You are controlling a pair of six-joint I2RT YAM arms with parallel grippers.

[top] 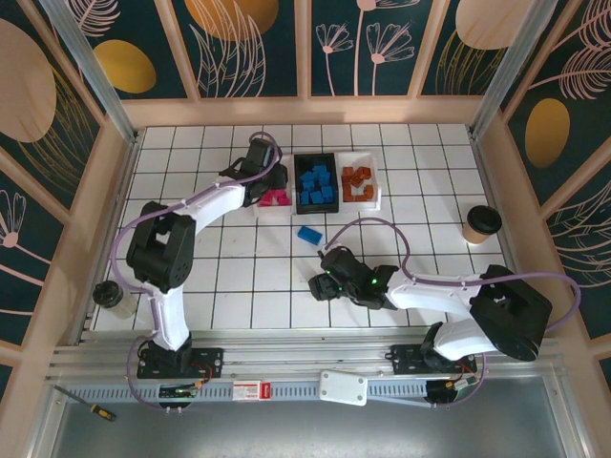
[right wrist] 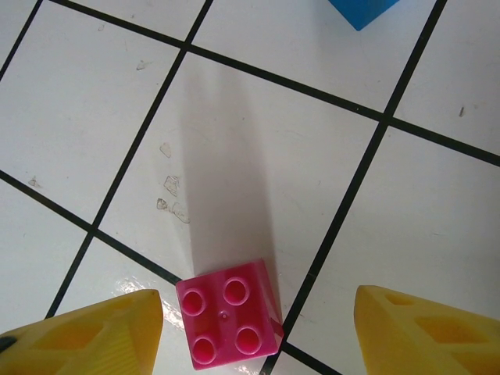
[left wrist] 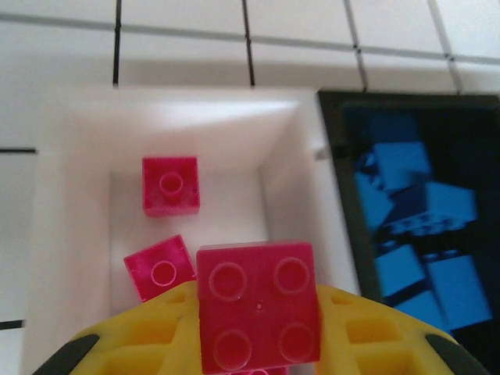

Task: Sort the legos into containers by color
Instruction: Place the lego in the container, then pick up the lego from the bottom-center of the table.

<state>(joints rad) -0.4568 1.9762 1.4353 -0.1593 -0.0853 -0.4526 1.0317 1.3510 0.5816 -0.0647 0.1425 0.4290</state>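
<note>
Magenta is the colour both arms are working on. The left gripper (left wrist: 258,348) is pinching a magenta four-stud brick (left wrist: 258,305), studs facing the wrist camera. It hangs over the left white tray (left wrist: 74,180), which sits toward the far edge of the table (top: 229,286), right beside the black tray (left wrist: 332,203) of blue bricks. At least three magenta bricks (left wrist: 170,185) already lie on the floor of the white tray. The held one seems to be inside the line of the tray walls, so letting go should probably drop it in with its own colour.

The right gripper (right wrist: 258,328) is partly open and touches nothing. It hovers low over a loose magenta brick (right wrist: 229,312) on the bare table, near the middle and toward the near edge. That brick lies between the two yellow fingers (right wrist: 86,336), closer to this one. It is square, so it has no long axis, but it sits turned a little off the closing line. The right arm is far the nearer to it. A loose blue brick (top: 308,234) lies beyond, between this gripper and the black tray.
</note>
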